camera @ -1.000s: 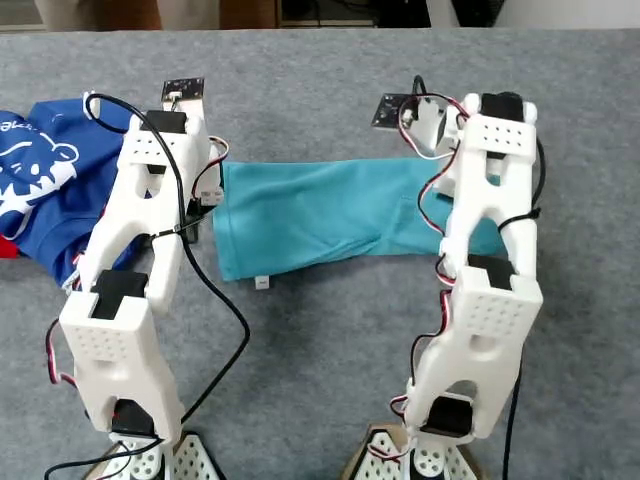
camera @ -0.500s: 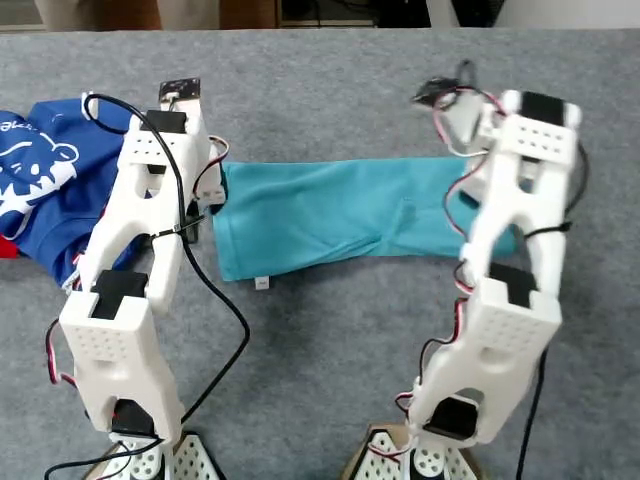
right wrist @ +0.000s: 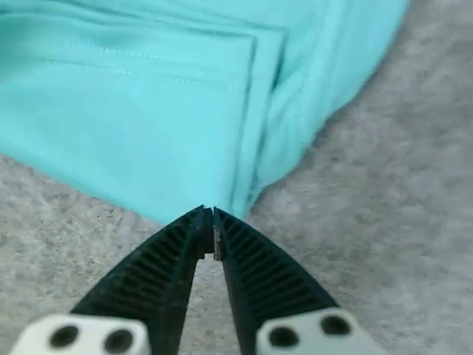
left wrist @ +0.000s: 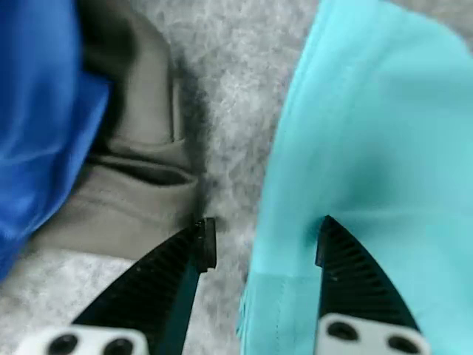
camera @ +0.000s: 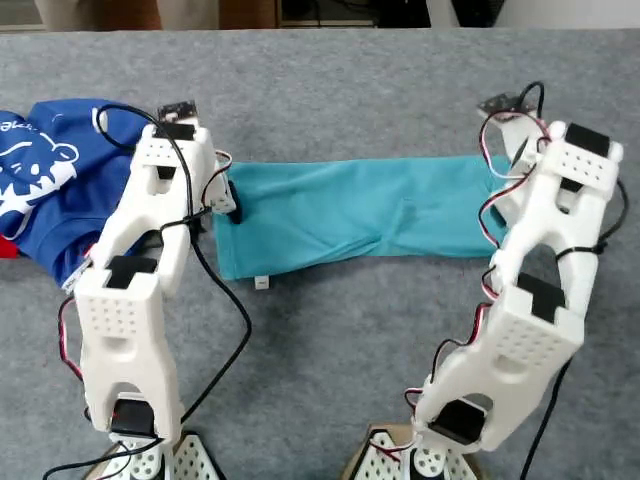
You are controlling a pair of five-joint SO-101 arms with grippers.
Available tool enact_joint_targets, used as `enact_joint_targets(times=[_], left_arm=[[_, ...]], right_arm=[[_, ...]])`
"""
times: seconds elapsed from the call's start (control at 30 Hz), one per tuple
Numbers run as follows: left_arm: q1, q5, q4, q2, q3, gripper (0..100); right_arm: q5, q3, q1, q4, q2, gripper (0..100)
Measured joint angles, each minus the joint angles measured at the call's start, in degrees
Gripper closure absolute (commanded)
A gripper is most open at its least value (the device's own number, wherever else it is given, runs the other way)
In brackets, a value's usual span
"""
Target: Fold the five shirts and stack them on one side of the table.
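A teal shirt (camera: 350, 215) lies folded into a long strip across the middle of the grey table. My left gripper (left wrist: 262, 237) is open over the strip's left edge, one finger above the teal shirt (left wrist: 369, 133) and the other above bare table. In the high view the left gripper (camera: 225, 200) sits at that same edge. My right gripper (right wrist: 211, 222) is shut with nothing in it, just off the corner of the teal shirt (right wrist: 170, 103) at its right end. A blue printed shirt (camera: 45, 170) lies at the table's left.
A grey garment (left wrist: 126, 163) lies between the blue shirt (left wrist: 37, 111) and the teal strip. A bit of red cloth (camera: 6, 248) peeks out at the far left edge. Grey table (camera: 330, 340) lies bare in front of the strip.
The right arm has swung to the right, from over the strip's right part to beyond its right end. The left arm has shifted slightly right and toward the front.
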Motion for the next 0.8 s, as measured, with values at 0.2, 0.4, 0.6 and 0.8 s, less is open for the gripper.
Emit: enact_joint_targets(times=[0.2,0.4,0.6,0.8], left_arm=[[-0.09,3.34,0.26,5.01,-5.27,84],[1.67,3.96,0.09,6.68,-7.56,95],[2.46,3.96,-0.26,7.21,-8.35,97],[2.55,0.79,-0.18,7.12,-9.85,97]], right_arm=[[0.00,0.00,0.09,-0.26,-3.78,99.7],[0.00,0.00,0.18,-0.35,-4.13,99.7],[0.00,0.00,0.18,-0.35,-4.13,99.7],[-0.09,0.00,2.37,-0.26,-5.54,99.7]])
